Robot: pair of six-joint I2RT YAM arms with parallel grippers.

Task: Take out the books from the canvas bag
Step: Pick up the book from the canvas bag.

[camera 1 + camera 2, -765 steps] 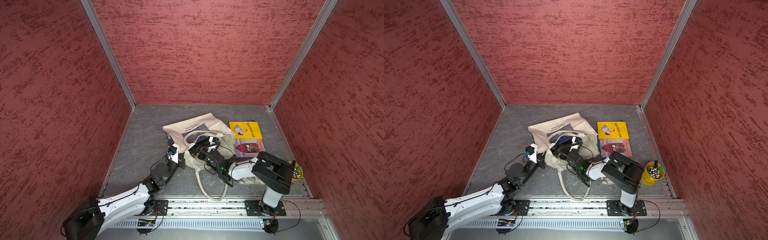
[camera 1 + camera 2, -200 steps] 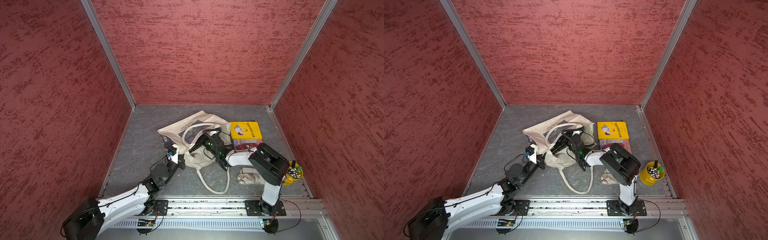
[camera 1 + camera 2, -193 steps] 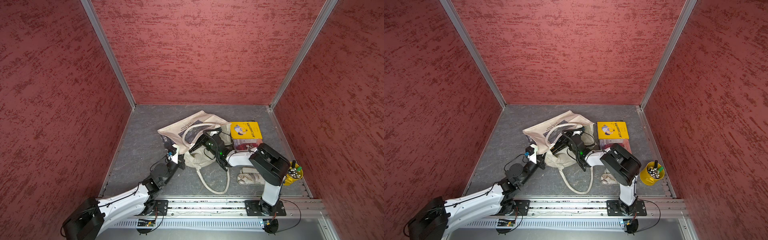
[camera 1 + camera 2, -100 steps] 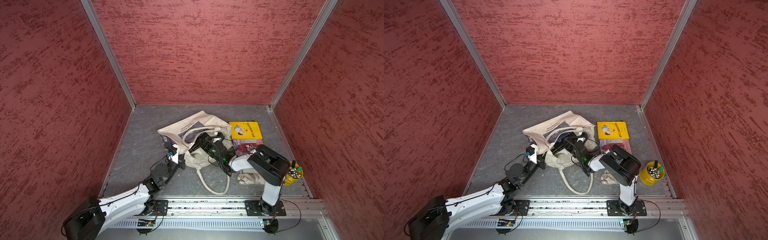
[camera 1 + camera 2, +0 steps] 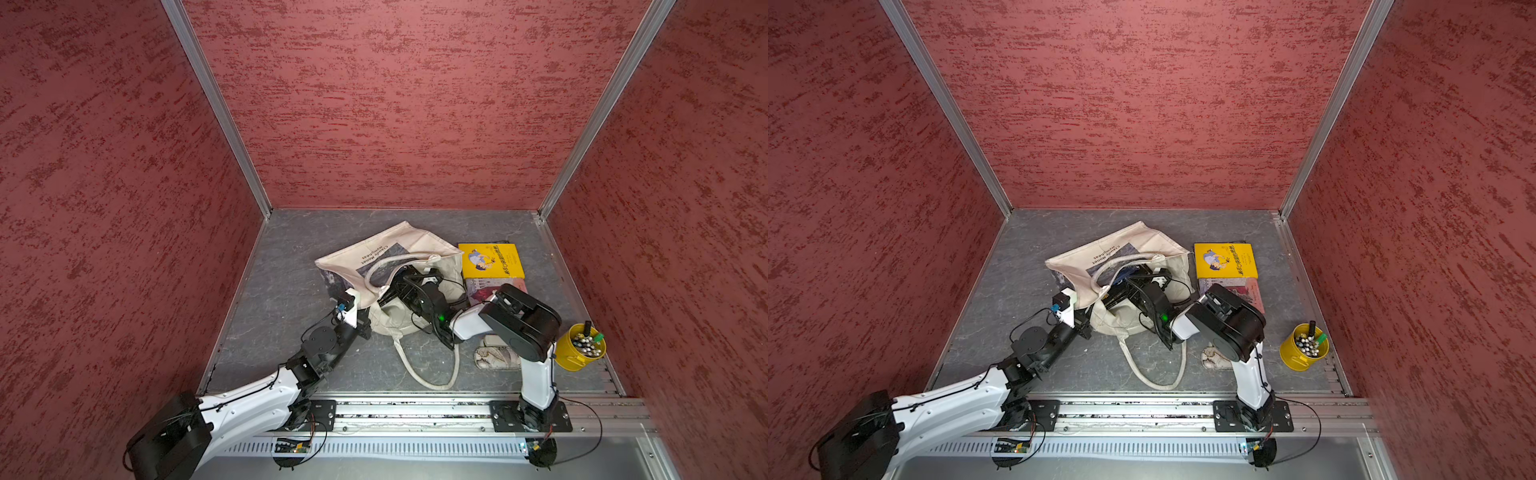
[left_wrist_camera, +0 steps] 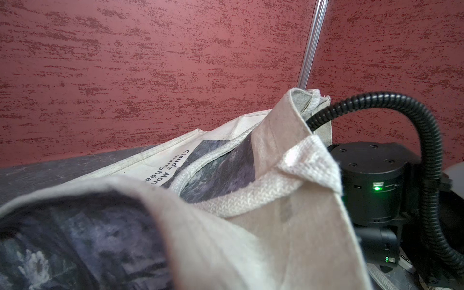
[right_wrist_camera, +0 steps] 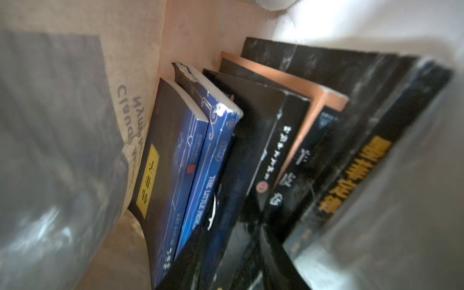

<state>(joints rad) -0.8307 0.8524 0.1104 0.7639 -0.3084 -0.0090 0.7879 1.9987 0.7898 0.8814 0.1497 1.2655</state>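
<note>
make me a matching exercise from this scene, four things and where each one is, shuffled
Things:
1 yellow book
2 blue book
3 bucket
4 pouch

Places:
A inside the bag
B lying flat outside the bag, beside it
C at the edge of the table, holding pens
D on the table between the bucket and the bag's loose handle

Pairs: 1-B; 2-A; 3-C; 4-D

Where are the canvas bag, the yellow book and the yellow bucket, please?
canvas bag point(image 5: 415, 242): in a top view, on its cream upper panel.
yellow book point(image 5: 492, 262): in a top view, on the middle of its cover.
yellow bucket point(image 5: 572, 360): in a top view, on its outer wall.
</note>
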